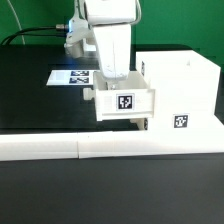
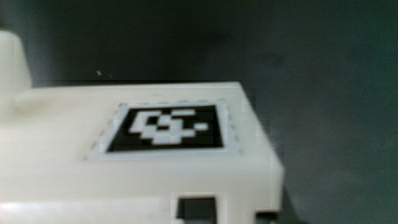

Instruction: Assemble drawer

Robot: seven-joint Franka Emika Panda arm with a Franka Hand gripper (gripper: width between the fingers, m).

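In the exterior view a small white open-top tray (image 1: 125, 102) with a black-and-white tag on its near face hangs just off the black table, against the left front of the large white casing (image 1: 185, 85). My gripper (image 1: 108, 82) comes straight down into the tray's left part and looks shut on its wall. The wrist view is filled by the tray's tagged face (image 2: 169, 128), with dark table beyond its edge. My fingertips do not show clearly there.
The marker board (image 1: 75, 77) lies flat on the table behind the tray, toward the exterior view's left. A long low white bar (image 1: 110, 150) runs across the front of the table. Cables hang at the back left.
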